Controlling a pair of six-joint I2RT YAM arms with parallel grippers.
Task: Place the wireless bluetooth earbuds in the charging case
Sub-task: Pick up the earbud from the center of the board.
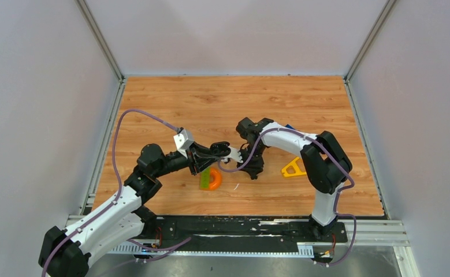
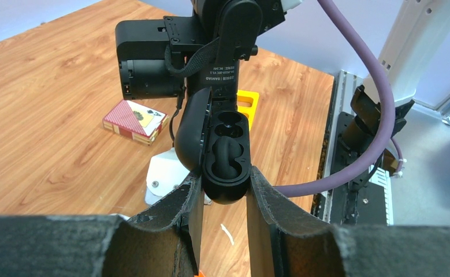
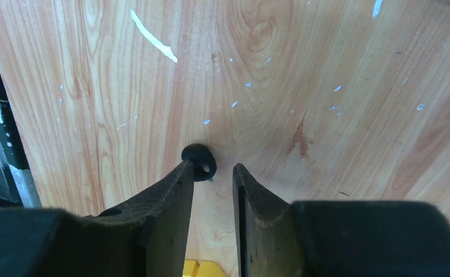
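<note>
One earbud [image 3: 198, 157] (right wrist only) by right gripper [image 3: 212, 168]; left gripper [image 2: 226, 176] holds case [image 2: 227, 144].

A black earbud [image 3: 198, 157] lies just beside the parted right hand [image 3: 212, 168].

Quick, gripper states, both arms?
Left gripper: shut on the open black case.
Right gripper: open, black earbud at one fingertip, not gripped.
</note>
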